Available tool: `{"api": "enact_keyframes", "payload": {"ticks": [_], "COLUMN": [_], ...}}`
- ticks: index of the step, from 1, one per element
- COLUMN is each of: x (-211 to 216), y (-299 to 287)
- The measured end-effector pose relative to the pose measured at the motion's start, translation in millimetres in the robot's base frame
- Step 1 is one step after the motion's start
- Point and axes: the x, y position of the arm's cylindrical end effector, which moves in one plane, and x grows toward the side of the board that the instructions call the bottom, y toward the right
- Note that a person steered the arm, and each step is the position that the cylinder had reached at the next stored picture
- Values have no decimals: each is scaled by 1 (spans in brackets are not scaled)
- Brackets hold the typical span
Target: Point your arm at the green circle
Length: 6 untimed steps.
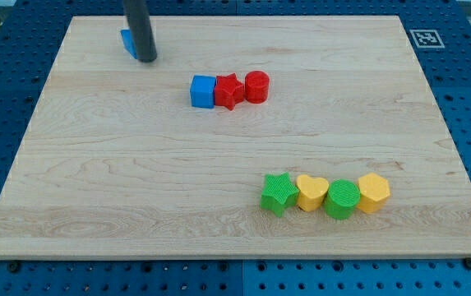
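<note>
Fig.: wooden tabletop (95, 164) seen from above at a slant; one rod arm, no claw fitted, so no open/closed state applies. My tip (146, 59) rests near the view's top left, touching or just beside a small blue block (126, 41) that it partly hides; shape of that block can't be told. Centre-top row, all touching: blue cube (203, 90), red star (228, 90), red cylinder (256, 85). Row near the view's bottom right, also packed side by side: green star (279, 193), yellow heart (311, 192), green circle (342, 199), yellow hexagon (374, 192). Target = green circle, wedged btwn heart and hexagon, well apart from my tip; task judged not yet done. Since neighbours flank it on both sides, approach prob. best from the view's top or bottom of the row, where its face is free; a diagonal path across the board would pass near the red/blue row, so a nudge there is the likely risk.
</note>
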Motion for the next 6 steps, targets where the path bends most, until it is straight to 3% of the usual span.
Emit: {"api": "enact_keyframes", "payload": {"ticks": [2, 6], "x": [117, 264], "y": [-13, 112]}}
